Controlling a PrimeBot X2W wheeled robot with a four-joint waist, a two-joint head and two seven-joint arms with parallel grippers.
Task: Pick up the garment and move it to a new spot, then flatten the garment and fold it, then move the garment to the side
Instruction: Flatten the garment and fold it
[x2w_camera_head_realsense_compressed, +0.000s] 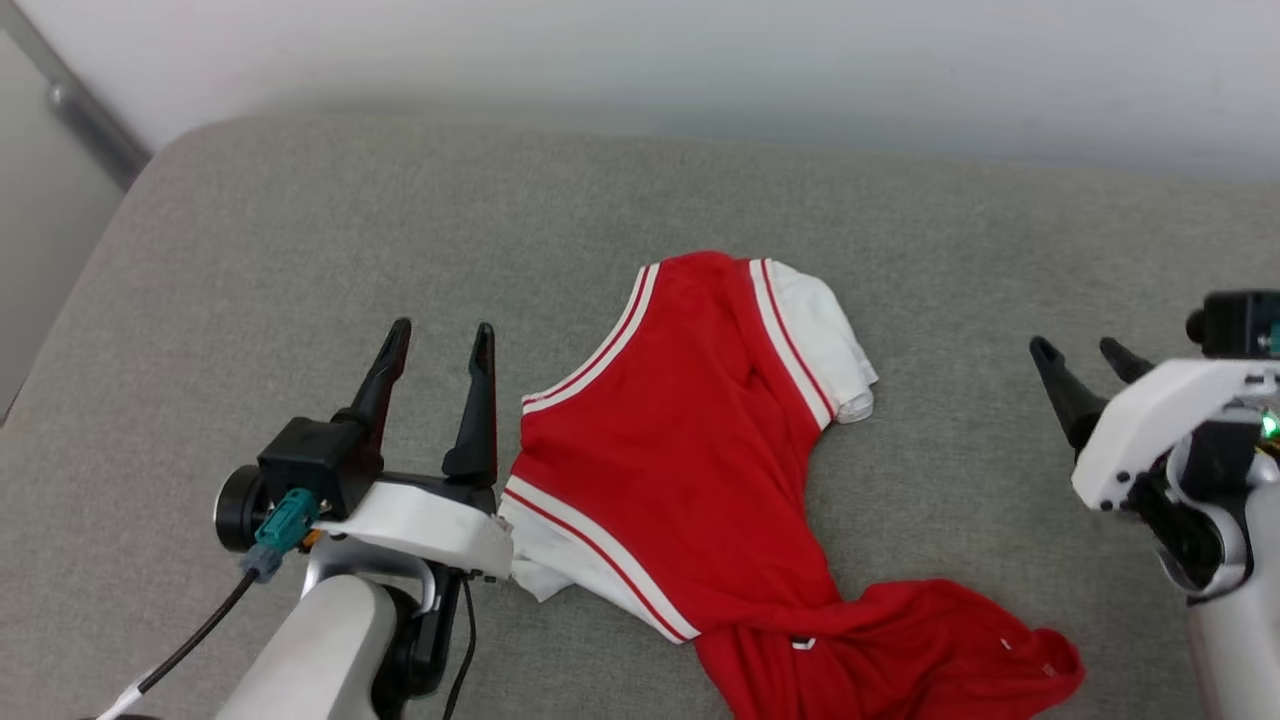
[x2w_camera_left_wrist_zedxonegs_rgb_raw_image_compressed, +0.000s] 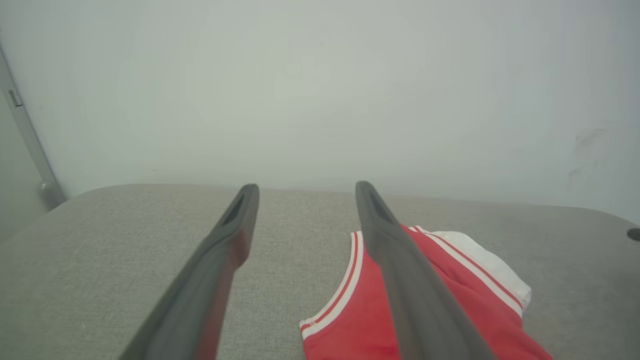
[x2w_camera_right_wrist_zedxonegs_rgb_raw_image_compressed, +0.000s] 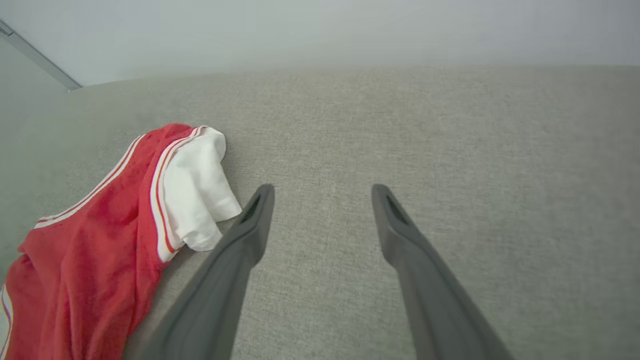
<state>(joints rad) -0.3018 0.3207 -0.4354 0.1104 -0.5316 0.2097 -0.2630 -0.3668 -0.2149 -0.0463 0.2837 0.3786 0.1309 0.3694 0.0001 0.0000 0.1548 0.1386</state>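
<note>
- The jersey (x2w_camera_head_realsense_compressed: 690, 450) lies crumpled on the grey cushion (x2w_camera_head_realsense_compressed: 300, 250), about the middle and toward the near edge. It is red with white sleeves. Its lower part (x2w_camera_head_realsense_compressed: 900, 650) is twisted and bunched at the near right.
- It looks thin, soft and light to me. I'd expect it to sag and drape from any one point rather than keep its shape, and to slide easily over the woven cushion.
- It isn't fragile, though a pinch could catch one layer only, or drag the heap along.
- The striped trim at the neck opening (x2w_camera_head_realsense_compressed: 590, 360) and the seam where the far sleeve (x2w_camera_head_realsense_compressed: 830, 340) joins the body look like the firmest places to grip. The near sleeve (x2w_camera_head_realsense_compressed: 545, 560) is another, just by the left arm.
- The left claw (x2w_camera_head_realsense_compressed: 442, 328) stands with its fingers spread and nothing between them. It is just beside the neck opening, on the jersey's left.
- The right claw (x2w_camera_head_realsense_compressed: 1075, 348) is spread as well and holds nothing. It is off to the right over bare cushion, apart from the far sleeve.
- As for anything to hold it, the jersey sits in nothing and lies loose on the cushion in front of the pale wall (x2w_camera_head_realsense_compressed: 700, 60).
</note>
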